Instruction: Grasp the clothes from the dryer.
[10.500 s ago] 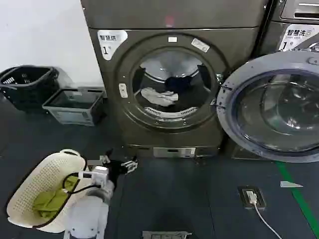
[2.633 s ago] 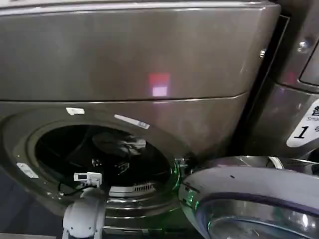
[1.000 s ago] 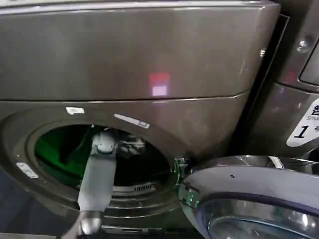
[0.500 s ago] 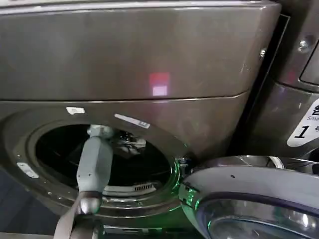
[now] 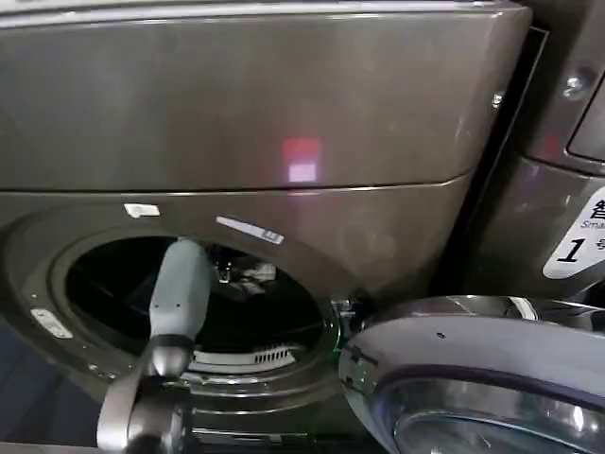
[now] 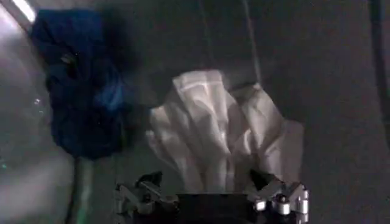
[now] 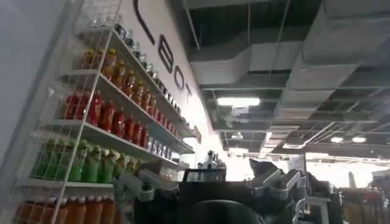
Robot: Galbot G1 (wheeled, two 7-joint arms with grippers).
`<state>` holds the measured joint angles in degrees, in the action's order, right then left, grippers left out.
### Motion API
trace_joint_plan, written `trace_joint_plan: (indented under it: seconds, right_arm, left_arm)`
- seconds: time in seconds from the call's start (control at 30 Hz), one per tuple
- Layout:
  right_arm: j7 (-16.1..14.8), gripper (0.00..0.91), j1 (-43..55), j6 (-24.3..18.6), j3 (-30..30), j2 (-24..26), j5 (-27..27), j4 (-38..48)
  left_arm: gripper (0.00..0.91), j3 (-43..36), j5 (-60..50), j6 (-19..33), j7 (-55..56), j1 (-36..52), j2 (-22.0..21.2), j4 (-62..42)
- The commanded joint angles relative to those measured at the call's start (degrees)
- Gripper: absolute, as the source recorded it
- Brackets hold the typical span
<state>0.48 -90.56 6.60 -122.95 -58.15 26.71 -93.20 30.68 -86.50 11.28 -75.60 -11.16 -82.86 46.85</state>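
The left gripper (image 6: 210, 193), deep inside the dryer (image 5: 284, 113) drum, has its fingers spread around crumpled whitish fabric (image 6: 219, 131); a dark navy piece (image 6: 79, 85) bunches beyond. The right gripper (image 7: 213, 185), fingers apart, faces bottle shelves (image 7: 97, 122).

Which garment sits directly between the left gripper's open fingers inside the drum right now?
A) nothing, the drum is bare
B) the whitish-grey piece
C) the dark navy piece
B: in the left wrist view the whitish-grey piece bunches between the left gripper's spread fingers, while the dark navy piece lies off to one side.
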Motion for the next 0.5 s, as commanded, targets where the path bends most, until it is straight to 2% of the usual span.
trace_joint_plan:
  seconds: [0.03,0.1,0.2,0.23,0.27,0.3,0.33,0.37,0.4,0.5]
  right_arm:
    - [-0.01,0.907,-0.02,-0.08,0.27,-0.19,-0.07,-0.13]
    - [-0.04,0.907,-0.12,-0.26,0.59,-0.28,-0.15,-0.17]
    - [-0.03,0.907,0.14,-0.21,0.84,-0.32,-0.19,-0.39]
    - [-0.03,0.907,0.16,-0.19,0.89,-0.32,-0.21,-0.47]
    - [-0.02,0.907,0.16,-0.18,0.90,-0.30,-0.19,-0.46]
    - [-0.03,0.907,0.12,-0.19,0.88,-0.23,-0.17,-0.43]
    - [-0.02,0.907,0.03,-0.20,0.80,-0.17,-0.18,-0.34]
    - [-0.03,0.907,-0.03,-0.20,0.69,-0.09,-0.17,-0.28]
    - [-0.02,0.907,-0.09,-0.21,0.65,-0.06,-0.17,-0.22]
    - [-0.03,0.907,-0.09,-0.19,0.70,-0.20,-0.17,-0.42]
  left_arm:
    - [0.907,0.68,1.74,-5.04,0.64,1.70,0.78,-8.24]
    - [0.907,0.83,2.45,-6.98,0.59,2.06,0.88,-9.72]
    - [0.907,0.95,2.84,-6.87,0.28,2.47,1.05,-11.23]
    - [0.819,0.96,3.02,-6.30,0.34,2.46,1.11,-11.55]
    - [0.444,0.98,3.16,-5.95,0.43,2.44,1.12,-11.75]
    - [0.319,1.00,3.06,-6.01,0.73,2.36,1.09,-12.17]
    - [0.102,1.06,2.79,-5.93,0.98,2.33,1.07,-12.44]
    - [0.034,1.06,2.76,-5.80,1.22,2.23,1.14,-12.62]
    - [0.011,1.10,2.93,-5.85,1.32,2.26,1.16,-12.73]
    - [0.000,1.15,3.19,-6.22,1.54,2.24,1.24,-12.42]
